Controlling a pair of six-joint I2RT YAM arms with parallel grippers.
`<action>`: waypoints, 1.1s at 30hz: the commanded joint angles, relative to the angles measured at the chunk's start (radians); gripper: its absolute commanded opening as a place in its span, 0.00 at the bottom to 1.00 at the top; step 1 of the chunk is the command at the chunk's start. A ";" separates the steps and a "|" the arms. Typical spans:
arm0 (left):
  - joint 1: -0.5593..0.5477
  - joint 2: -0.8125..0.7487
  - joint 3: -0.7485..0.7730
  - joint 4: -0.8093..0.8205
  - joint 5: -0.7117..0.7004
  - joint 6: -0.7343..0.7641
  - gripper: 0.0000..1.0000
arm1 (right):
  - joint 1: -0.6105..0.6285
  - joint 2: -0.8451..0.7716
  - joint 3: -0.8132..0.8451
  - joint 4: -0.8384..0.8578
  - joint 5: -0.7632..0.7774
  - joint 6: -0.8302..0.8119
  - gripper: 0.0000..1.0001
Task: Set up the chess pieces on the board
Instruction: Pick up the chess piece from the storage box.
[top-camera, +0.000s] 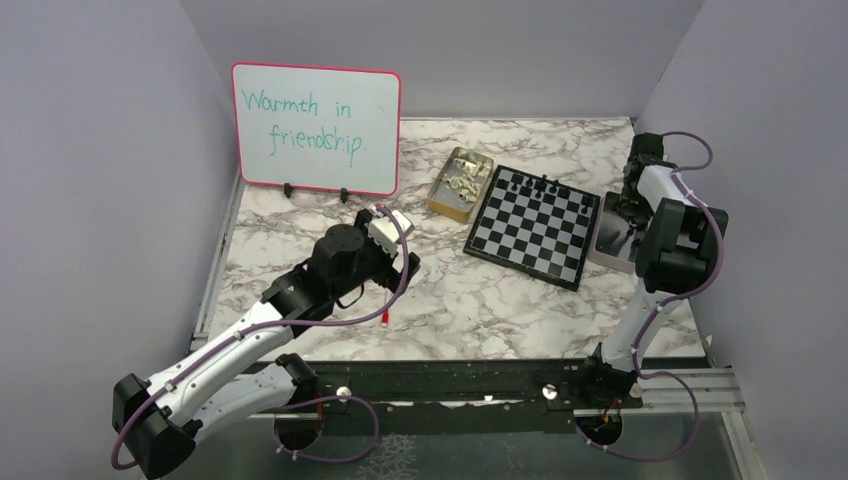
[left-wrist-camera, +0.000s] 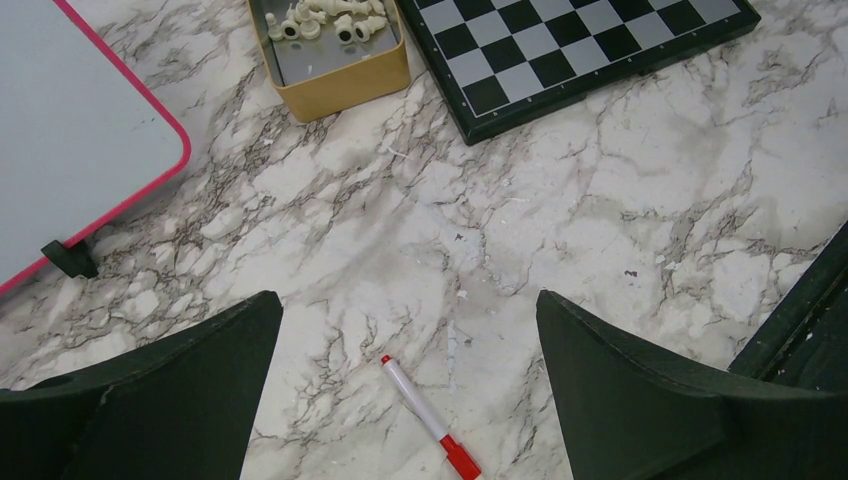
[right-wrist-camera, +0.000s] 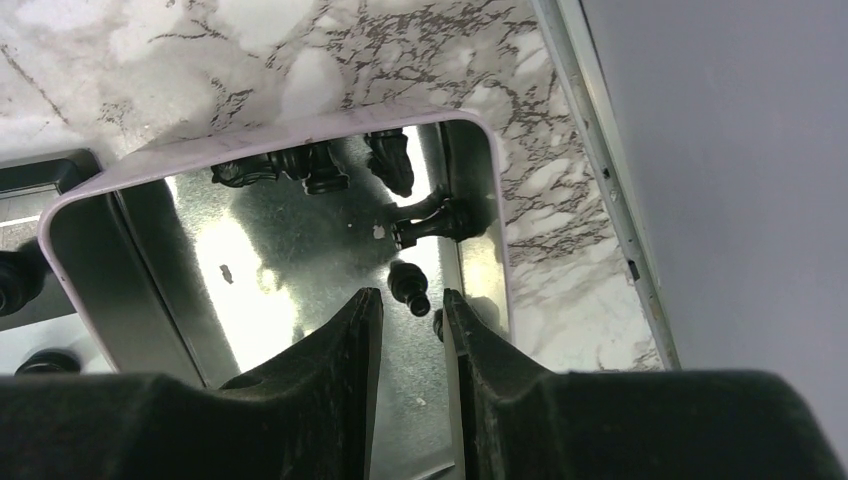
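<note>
The chessboard lies right of centre, with a few black pieces on its far edge. Its corner shows in the left wrist view. Cream pieces lie in a yellow tin. Black pieces lie in a pink-rimmed metal tin right of the board. My right gripper hangs low inside this tin, jaws a narrow gap apart and empty. One black piece lies just beyond its tips. My left gripper is wide open and empty above the marble table.
A red-capped marker pen lies on the table under my left gripper. The pink-framed whiteboard stands at the back left. The yellow tin sits beside the board's left corner. The enclosure's walls are close on the right.
</note>
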 joint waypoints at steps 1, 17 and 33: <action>-0.006 -0.017 -0.006 0.019 0.003 0.005 0.99 | -0.008 0.031 0.010 -0.013 -0.042 0.004 0.33; -0.006 -0.022 -0.005 0.016 0.005 0.006 0.99 | -0.017 0.064 0.022 -0.035 -0.047 -0.006 0.30; -0.006 -0.024 -0.005 0.016 0.003 0.007 0.99 | -0.017 0.054 0.039 -0.057 -0.045 -0.005 0.13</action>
